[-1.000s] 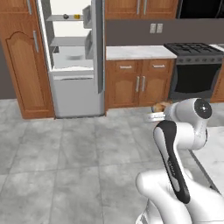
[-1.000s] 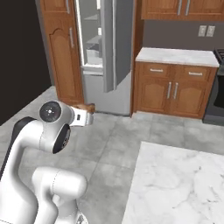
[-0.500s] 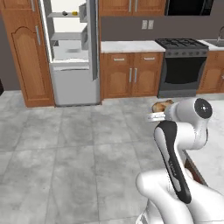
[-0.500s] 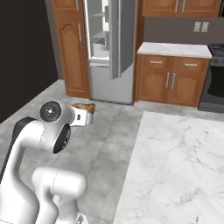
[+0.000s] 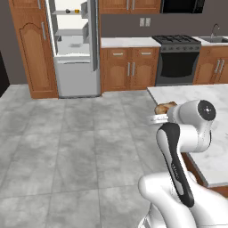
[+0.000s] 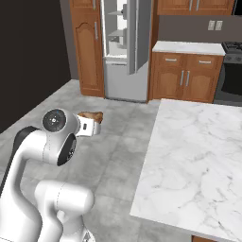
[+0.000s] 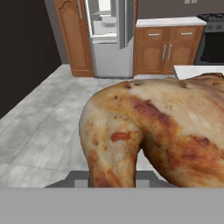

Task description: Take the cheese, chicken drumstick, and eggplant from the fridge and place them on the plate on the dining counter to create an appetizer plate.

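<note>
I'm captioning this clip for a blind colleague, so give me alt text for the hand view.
A glossy brown roasted chicken drumstick looms large in the foreground, held in the end effector. Behind it, across a grey tiled floor, the fridge stands open between brown wooden cupboards.

Grey tiled floor (image 5: 67, 147), brown wooden cabinets (image 5: 129, 69), black stove (image 5: 178, 62), dark wall.

arm: white jointed arm (image 5: 178, 156), folded upright above its base
gripper: two-finger gripper (image 6: 94, 124), level, clamped on glossy brown roasted chicken drumstick (image 7: 162, 135)
</note>
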Motion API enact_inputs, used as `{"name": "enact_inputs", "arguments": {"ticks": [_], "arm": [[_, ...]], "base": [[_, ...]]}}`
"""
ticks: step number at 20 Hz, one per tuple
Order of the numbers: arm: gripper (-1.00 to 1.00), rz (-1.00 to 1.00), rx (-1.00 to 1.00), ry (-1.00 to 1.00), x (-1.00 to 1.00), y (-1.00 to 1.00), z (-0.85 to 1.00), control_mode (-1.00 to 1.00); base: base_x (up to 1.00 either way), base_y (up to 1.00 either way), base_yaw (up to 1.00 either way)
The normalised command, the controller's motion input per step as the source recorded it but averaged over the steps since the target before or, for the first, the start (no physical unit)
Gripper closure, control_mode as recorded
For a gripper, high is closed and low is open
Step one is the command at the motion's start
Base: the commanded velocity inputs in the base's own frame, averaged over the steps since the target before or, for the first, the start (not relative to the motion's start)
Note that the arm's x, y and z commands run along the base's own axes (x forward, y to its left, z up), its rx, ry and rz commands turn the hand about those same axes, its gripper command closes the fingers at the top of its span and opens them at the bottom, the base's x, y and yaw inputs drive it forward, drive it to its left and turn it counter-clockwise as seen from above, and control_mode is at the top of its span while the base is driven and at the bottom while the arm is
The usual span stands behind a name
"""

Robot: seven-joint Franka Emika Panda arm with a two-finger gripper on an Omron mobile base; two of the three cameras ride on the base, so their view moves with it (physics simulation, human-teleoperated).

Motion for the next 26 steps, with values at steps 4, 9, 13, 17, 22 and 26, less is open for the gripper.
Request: {"name": "enact_inputs", "arguments": {"ticks": [4,9,13,17,22,26], "arm": [[1.0,0.0,0.0,0.0,0.0,0.0,0.0,1.0],[1.0,0.0,0.0,0.0,0.0,0.0,0.0,1.0],[1.0,0.0,0.0,0.0,0.0,0.0,0.0,1.0],[1.0,0.0,0.0,0.0,0.0,0.0,0.0,1.0],[1.0,0.0,0.0,0.0,0.0,0.0,0.0,1.0],[1.0,0.0,0.0,0.0,0.0,0.0,0.0,1.0]], "base": [[-1.0,0.0,0.0],[-1.0,0.0,0.0],[-1.0,-0.32,0.0],[-0.88,-0.97,0.0],[-0.56,-1.0,0.0],[-0.27,-1.0,0.0]]}}
